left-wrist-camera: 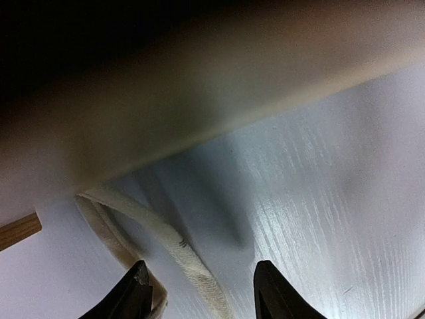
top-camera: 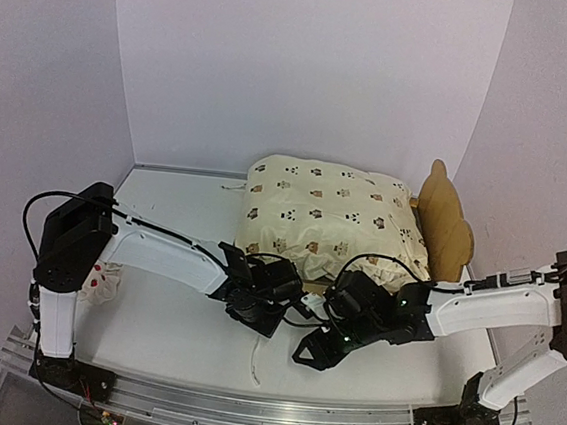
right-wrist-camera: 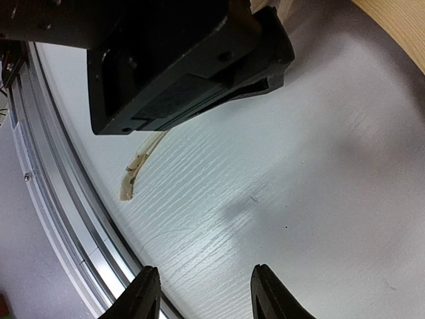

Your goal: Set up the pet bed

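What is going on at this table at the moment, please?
Two robot arms are setting up the pet bed. The cream cushion lies on it. The left gripper and right gripper, both open and empty, sit low over the table at the bed's near edge, with a cream tie lying between the left one's fingers. A small spotted pillow lies apart at far left.

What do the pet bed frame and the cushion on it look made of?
Pet bed: light unpainted wood, possibly plywood, judging by the flat, pale tan, matte headboard. Cushion: soft cream printed fabric, as it looks puffy and wrinkled.
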Robot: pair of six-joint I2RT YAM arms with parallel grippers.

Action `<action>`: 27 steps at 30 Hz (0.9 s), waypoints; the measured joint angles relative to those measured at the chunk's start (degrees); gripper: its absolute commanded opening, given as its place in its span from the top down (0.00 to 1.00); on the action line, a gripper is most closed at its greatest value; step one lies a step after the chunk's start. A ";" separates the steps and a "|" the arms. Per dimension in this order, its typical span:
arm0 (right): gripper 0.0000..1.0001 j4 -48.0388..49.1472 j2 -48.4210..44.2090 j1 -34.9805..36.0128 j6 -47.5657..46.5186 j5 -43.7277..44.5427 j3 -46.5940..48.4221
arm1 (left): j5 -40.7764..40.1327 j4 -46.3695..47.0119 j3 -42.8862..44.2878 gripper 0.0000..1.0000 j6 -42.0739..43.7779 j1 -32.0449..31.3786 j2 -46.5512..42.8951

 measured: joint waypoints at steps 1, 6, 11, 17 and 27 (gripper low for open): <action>0.52 -0.01 -0.11 0.00 0.00 0.02 -0.03 | -0.08 0.00 0.06 0.54 -0.09 -0.07 0.08; 0.52 0.02 -0.29 0.00 0.04 0.03 -0.11 | -0.21 0.00 0.17 0.62 -1.10 -0.24 0.16; 0.53 0.05 -0.30 0.02 0.25 -0.02 -0.25 | -0.61 0.09 0.14 0.63 -1.89 -0.29 0.40; 0.53 0.07 -0.30 0.02 0.60 -0.35 -0.25 | -1.62 1.18 -0.58 0.63 -3.25 -0.66 0.48; 0.54 -0.06 -0.28 0.02 1.16 -0.96 -0.25 | -3.16 3.03 -1.78 0.82 -5.09 -1.00 0.48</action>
